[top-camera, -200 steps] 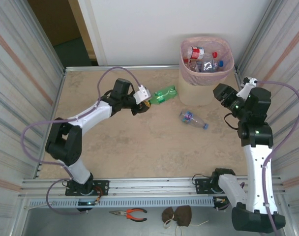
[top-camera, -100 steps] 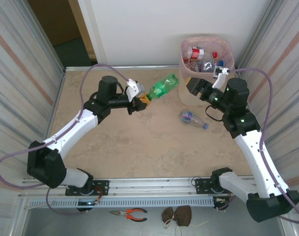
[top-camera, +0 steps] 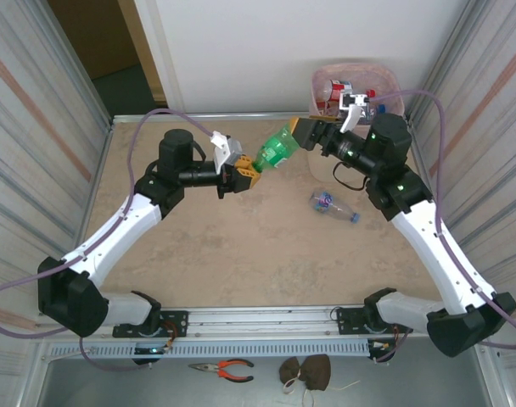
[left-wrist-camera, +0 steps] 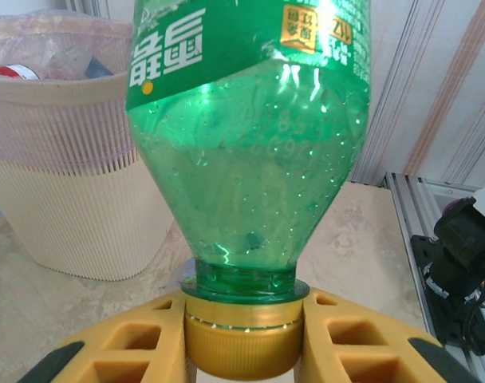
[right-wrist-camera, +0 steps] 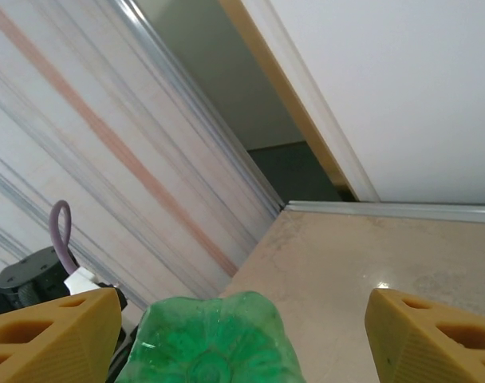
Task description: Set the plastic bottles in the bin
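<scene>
Green bottle [top-camera: 275, 151], cap [left-wrist-camera: 241, 351] clamped by left gripper [left-wrist-camera: 244, 337] in left wrist view; right gripper [right-wrist-camera: 242, 329] gapes around base.

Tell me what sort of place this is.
Likely a robot lab cell, not a home: a table boxed in by ribbed panels, a metal rail along its near edge, pliers just past it.

Above the table [top-camera: 199, 254], at 12 o'clock from its middle, a raised bottle [top-camera: 279, 150] spans two grippers: the left gripper [top-camera: 249, 170] at its cap end, the right gripper [top-camera: 301, 132] around its base. The bin [top-camera: 326, 75], holding other bottles [top-camera: 343, 91], stands at 1 o'clock. A loose bottle [top-camera: 333, 206] lies at 3. Pliers [top-camera: 224, 368] lie at 6, before the rail [top-camera: 266, 315].
</scene>
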`<state>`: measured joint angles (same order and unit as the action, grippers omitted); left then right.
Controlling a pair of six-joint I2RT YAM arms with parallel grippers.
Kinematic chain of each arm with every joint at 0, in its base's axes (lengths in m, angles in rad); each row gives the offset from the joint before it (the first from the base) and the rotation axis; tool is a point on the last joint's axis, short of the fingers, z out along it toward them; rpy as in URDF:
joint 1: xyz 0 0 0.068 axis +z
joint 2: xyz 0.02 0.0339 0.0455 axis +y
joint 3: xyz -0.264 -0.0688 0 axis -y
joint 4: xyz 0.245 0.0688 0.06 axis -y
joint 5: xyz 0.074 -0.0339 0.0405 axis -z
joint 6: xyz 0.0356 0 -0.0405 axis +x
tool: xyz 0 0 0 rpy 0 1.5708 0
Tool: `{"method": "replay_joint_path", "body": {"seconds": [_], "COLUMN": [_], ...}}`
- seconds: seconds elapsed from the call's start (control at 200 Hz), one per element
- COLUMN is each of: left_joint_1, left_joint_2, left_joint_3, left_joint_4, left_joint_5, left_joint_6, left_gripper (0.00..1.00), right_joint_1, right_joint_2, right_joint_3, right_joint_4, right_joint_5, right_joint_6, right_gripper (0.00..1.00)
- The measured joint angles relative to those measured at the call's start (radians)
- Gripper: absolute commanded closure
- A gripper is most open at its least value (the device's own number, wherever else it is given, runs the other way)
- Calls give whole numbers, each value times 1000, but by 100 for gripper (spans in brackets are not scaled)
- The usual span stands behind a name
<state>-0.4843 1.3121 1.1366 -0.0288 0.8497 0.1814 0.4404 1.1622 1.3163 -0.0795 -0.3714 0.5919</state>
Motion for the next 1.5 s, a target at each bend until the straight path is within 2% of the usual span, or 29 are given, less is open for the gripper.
{"method": "replay_joint_path", "body": {"seconds": [0.476,0.591,0.641,0.782,0.892,1.002,1.147,1.498], "left_joint_1": [-1,-1,-1,-2,-2,-2,-2,-2], "left_joint_2": [-4,-4,-4,-4,-5,-10,-39,-108], "left_joint_3": [8,10,10,16,19,19,18,-6], "left_joint_4": [6,9,11,22,36,35,34,16], "left_joint_5": [-1,-1,-1,-4,-4,-9,-23,-58], "left_joint_6": [-34,-40,-42,-52,-66,-68,-66,-50], "left_gripper": [82,78,74,50,41,37,36,35], "right_joint_1": [45,45,45,45,45,34,-36,-312], "right_joint_2": [47,47,47,47,47,47,47,111], "right_joint_3": [16,18,19,27,34,54,104,299], "right_joint_4": [5,5,5,4,-5,-34,-66,-135], "right_joint_5": [-12,-11,-10,0,16,36,44,70], "right_joint_6": [-2,-2,-2,-2,-11,-35,-70,-201], "right_gripper": [40,45,46,47,47,47,47,49]}}
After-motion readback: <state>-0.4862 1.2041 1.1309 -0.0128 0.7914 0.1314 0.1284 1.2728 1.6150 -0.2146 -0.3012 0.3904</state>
